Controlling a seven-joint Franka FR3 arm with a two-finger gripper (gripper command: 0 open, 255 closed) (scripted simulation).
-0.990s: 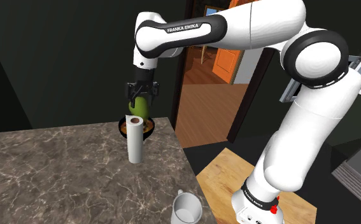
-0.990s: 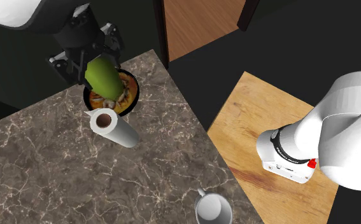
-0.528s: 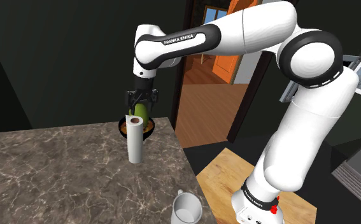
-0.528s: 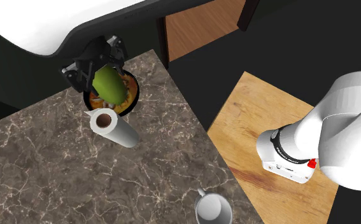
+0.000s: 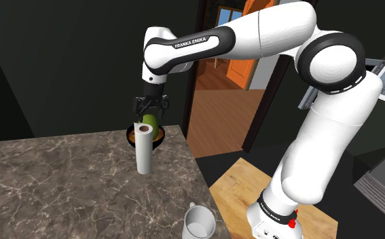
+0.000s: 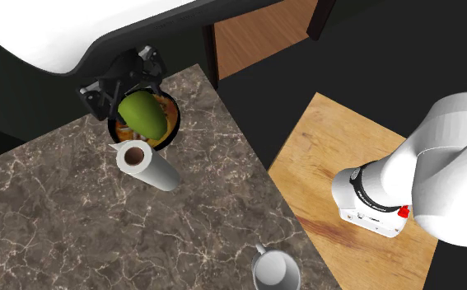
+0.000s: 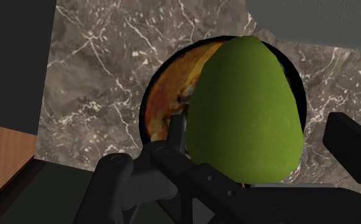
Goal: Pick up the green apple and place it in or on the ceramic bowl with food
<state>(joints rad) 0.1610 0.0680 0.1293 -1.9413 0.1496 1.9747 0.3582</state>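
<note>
The green apple (image 5: 152,120) (image 6: 141,115) (image 7: 242,108) sits low over the dark bowl of orange food (image 5: 159,136) (image 6: 172,125) (image 7: 163,89), at the far corner of the marble counter (image 5: 62,183). My gripper (image 5: 151,111) (image 6: 135,100) (image 7: 263,124) points straight down right above the bowl. It is open. In the wrist view a gap shows between the apple and one black finger (image 7: 354,146). The other finger (image 7: 174,130) lies at the apple's opposite edge. Whether the apple rests on the food is hidden.
An upright paper towel roll (image 5: 143,149) (image 6: 145,165) stands just in front of the bowl and hides its near side in the shoulder view. A white mug (image 5: 199,223) (image 6: 274,268) sits at the counter's near edge. The counter edge and an open doorway lie right beside the bowl.
The gripper came down with the apple to the bowl and then stopped. The apple has sunk a little lower since half a second ago.
</note>
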